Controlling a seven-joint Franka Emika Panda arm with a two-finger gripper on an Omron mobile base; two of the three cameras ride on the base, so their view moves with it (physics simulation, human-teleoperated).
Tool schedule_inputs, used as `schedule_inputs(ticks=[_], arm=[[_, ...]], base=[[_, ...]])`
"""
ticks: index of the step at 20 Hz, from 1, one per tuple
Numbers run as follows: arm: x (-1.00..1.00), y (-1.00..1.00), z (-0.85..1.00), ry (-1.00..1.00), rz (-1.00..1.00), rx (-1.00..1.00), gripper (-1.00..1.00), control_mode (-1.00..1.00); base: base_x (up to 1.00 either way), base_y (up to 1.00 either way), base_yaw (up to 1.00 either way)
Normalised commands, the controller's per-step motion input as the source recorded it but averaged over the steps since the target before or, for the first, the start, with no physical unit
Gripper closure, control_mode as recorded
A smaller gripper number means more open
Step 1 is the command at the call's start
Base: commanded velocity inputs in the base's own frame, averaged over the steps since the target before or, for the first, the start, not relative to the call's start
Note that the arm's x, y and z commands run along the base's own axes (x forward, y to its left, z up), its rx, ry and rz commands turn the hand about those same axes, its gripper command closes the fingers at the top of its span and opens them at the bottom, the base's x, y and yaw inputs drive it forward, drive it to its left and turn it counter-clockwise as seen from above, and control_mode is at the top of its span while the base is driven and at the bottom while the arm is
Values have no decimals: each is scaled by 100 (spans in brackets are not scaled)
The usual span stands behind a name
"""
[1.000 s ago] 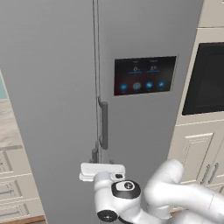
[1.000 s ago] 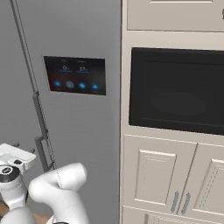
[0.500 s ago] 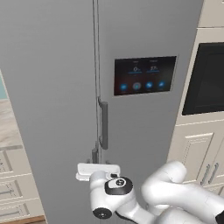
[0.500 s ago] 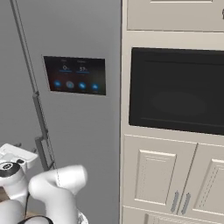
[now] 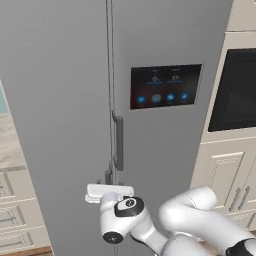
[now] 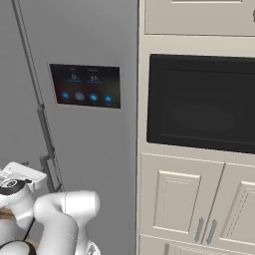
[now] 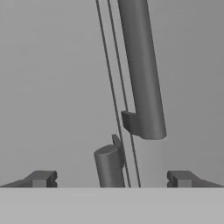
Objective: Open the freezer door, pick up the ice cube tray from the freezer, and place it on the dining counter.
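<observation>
**Entry: Freezer door approach, handle not yet taken**

Item 1. Freezer door (image 5: 60,100): tall plain matte-grey panel, shut flush against its neighbour along the centre seam. Its bar handle (image 7: 108,168) begins low on the door and shows in the hand view as a rounded top end, just left of the seam.

Item 2. Neighbouring door (image 5: 200,145): grey, carrying the black touchscreen panel (image 5: 165,85). Its own bar handle (image 7: 142,70) hangs just right of the seam, ending slightly above the freezer handle's top. Not the target.

Item 3. Gripper (image 7: 110,179): released, jaws spread wide, nothing between them. In the left base view the white hand (image 5: 110,192) sits close to the fridge front at seam level, below the touchscreen door's handle. Contact with the door cannot be confirmed.

Item 4. Ice cube tray: judged to be inside the closed freezer, behind the door.

Item 5. Surroundings: black wall oven (image 6: 201,102) and cream cabinet fronts (image 6: 196,204) to the right of the fridge.

Step in hand: first stage, lining up on the freezer handle. The handle's top lies between the two fingertips, roughly centred, a little beyond them.

Next move, as judged: advance until the bar sits between the fingers, preferably lower on its length, clench, then draw the door outward. Risk: drifting right and catching the wrong handle.
</observation>
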Motion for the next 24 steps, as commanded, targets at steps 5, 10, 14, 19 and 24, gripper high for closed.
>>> schedule_inputs(ticks=[5, 10, 14, 19, 24], arm=[[24, 0, -20, 0, 0, 0, -100, -100], [17, 3, -23, 0, 0, 0, -100, -100], [10, 4, -17, 0, 0, 0, -100, -100], [17, 0, -14, 0, 0, 0, -100, -100], [16, 0, -16, 0, 0, 0, -100, -100]], base=[[0, 0, 0], [0, 0, 0], [0, 0, 0], [0, 0, 0], [0, 0, 0]])
